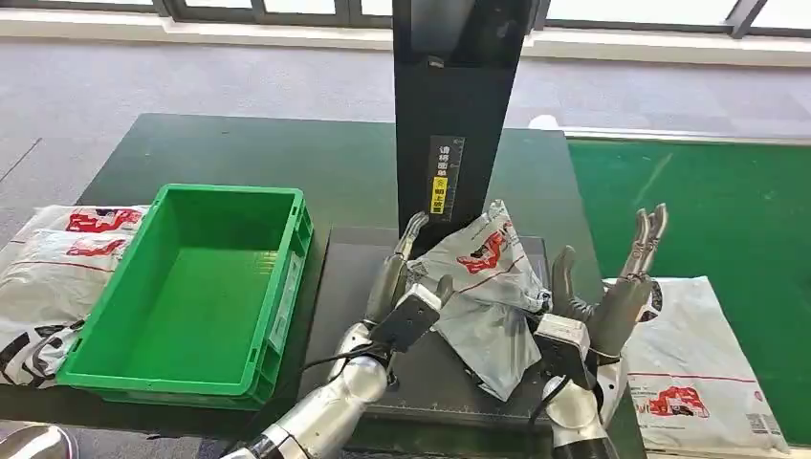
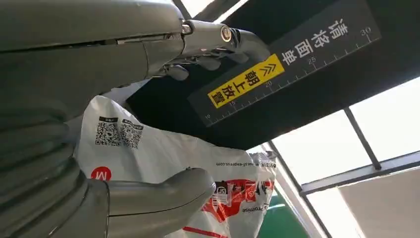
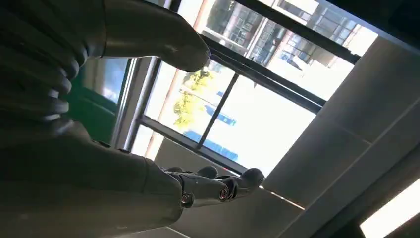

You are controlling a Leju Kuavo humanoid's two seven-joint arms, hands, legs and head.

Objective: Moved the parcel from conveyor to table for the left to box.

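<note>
Nearest you, the two silver arms rise from the bottom edge of the head view. Your left hand [image 1: 402, 287] is open, with its fingers pointing up at one side of the crumpled grey-and-white plastic mailer parcel with red printing [image 1: 483, 287], and the left wrist view shows the thumb in front of the bag. Your right hand [image 1: 612, 287] stands just beside the parcel's other side with fingers [image 1: 648, 234] spread apart and pointing up, holding nothing; it looks done with its share, leaving the bag for the left.

That parcel sits propped on the dark flat scale plate [image 1: 354, 287] on the dark green counter [image 1: 239, 153], at the foot of the black upright post [image 1: 459, 96]. Its film is wrinkled and slack, with QR codes and a red logo, so expect it to sag when lifted.

Left of it waits the open green plastic crate [image 1: 287, 287], probably the target. Other white mailer bags [image 1: 57, 258] lie to the left of the crate, and one flat white mailer [image 1: 708, 363] lies on your right.
</note>
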